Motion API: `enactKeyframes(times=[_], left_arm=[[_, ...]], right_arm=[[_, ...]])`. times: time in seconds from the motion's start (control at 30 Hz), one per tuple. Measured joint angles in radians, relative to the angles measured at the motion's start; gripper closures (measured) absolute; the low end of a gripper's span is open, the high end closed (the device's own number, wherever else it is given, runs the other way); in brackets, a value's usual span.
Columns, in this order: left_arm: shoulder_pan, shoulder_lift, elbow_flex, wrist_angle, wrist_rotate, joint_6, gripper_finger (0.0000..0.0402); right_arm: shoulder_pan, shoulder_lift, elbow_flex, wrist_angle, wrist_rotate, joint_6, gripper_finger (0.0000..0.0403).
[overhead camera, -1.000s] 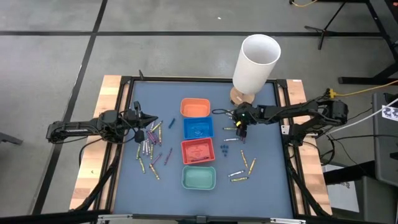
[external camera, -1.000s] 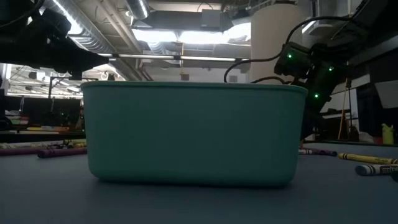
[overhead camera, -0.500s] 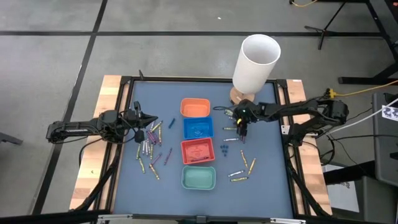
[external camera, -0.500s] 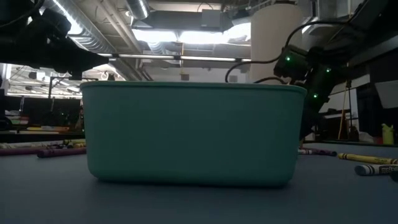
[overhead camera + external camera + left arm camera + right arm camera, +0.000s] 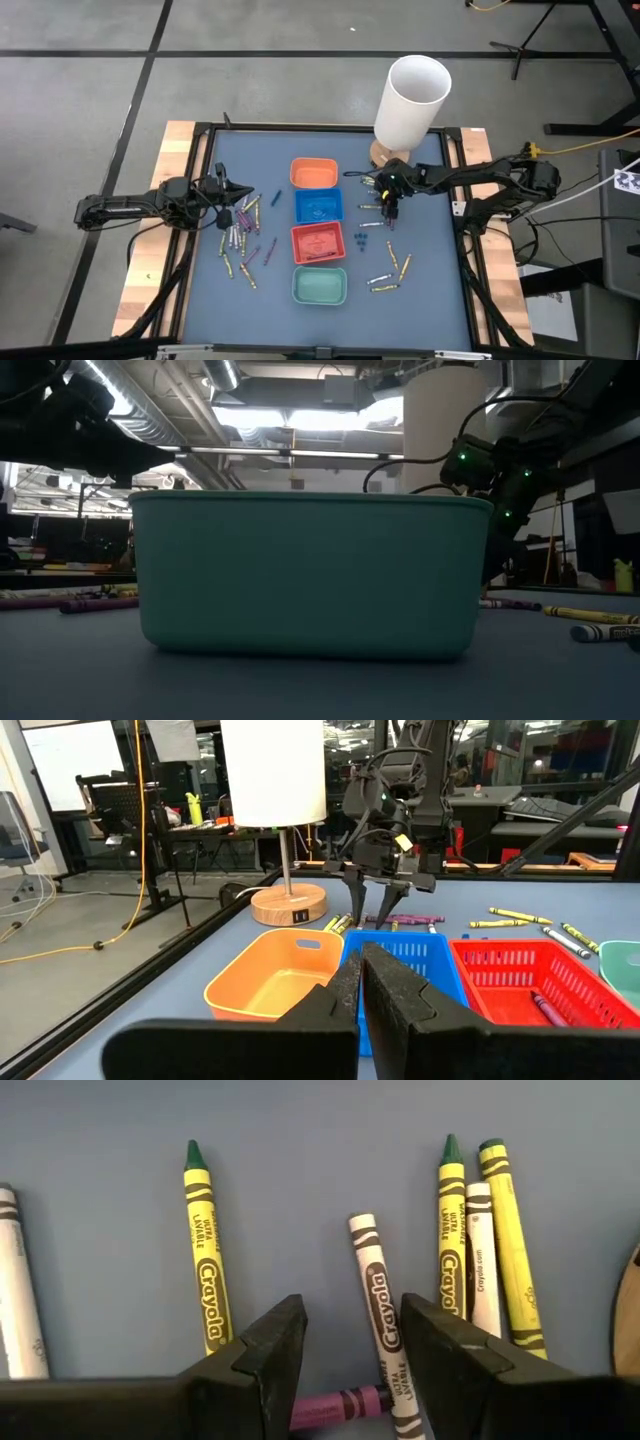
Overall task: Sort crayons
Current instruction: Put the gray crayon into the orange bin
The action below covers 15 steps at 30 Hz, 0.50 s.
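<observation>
Two slim dark jointed arms, matte black links, black cables looped along each. Right gripper (image 5: 375, 910): thin black tapered fingers, small green lights on wrist housing, yellow tag. Left gripper (image 5: 362, 982): blocky matte black fingers with angular faceted tips.

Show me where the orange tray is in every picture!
High view: orange tray, top of the tray column, above the blue tray.
Low view: not in it; the green tray fills the middle.
Left wrist view: orange tray, lower centre-left.
Right wrist view: not in it.
Shared landmark: the blue tray next to it.
</observation>
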State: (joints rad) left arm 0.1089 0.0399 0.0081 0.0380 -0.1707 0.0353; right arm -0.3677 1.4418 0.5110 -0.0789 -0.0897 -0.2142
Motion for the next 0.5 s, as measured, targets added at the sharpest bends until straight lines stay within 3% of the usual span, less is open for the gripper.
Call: enactKeyframes(times=[0.13, 0.5], left_arm=[[0.0, 0.0, 0.0, 0.0, 0.0, 0.0, 0.0401], [0.0, 0.0, 0.0, 0.0, 0.0, 0.0, 0.0401]], right_arm=[[0.001, 0.0, 0.0, 0.0, 0.034, 0.0, 0.0244], [0.002, 0.0, 0.0, 0.0, 0.045, -0.009, 0.0348]])
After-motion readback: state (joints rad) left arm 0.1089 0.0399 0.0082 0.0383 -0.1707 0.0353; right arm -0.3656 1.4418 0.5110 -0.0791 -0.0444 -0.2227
